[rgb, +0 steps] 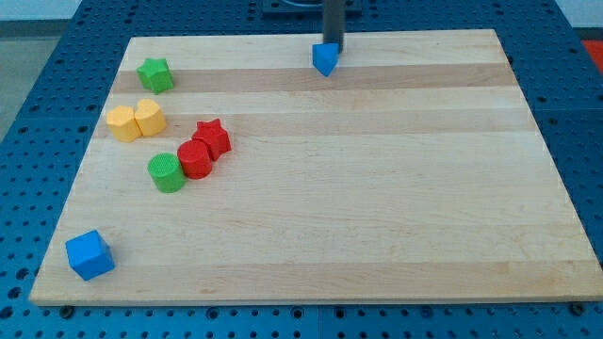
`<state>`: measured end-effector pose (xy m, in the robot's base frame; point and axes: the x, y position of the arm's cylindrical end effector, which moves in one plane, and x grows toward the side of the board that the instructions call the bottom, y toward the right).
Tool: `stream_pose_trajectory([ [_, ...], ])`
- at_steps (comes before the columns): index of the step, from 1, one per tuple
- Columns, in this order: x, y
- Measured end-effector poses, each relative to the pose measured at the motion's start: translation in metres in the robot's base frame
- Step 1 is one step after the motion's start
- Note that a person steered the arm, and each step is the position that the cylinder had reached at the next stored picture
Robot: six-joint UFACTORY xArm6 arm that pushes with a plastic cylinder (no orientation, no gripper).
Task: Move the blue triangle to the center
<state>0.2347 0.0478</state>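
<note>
The blue triangle [325, 59] lies near the top edge of the wooden board [377, 188], a little right of the middle. My tip [333, 47] is just above it in the view, at its upper right corner, touching or nearly touching it. The dark rod runs straight up out of the view's top.
A green star [155, 74] sits at the upper left. Two yellow blocks [136, 120] lie below it. A red star [212, 137], a red cylinder [195, 158] and a green cylinder [167, 173] cluster at mid left. A blue cube [89, 254] sits at the bottom left corner.
</note>
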Motion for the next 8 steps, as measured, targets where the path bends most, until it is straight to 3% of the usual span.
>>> stream_pose_trajectory([
  [1,0.040,0.002],
  [2,0.049,-0.027],
  [3,0.021,-0.041],
  [4,0.022,-0.064],
  [8,0.153,-0.062],
])
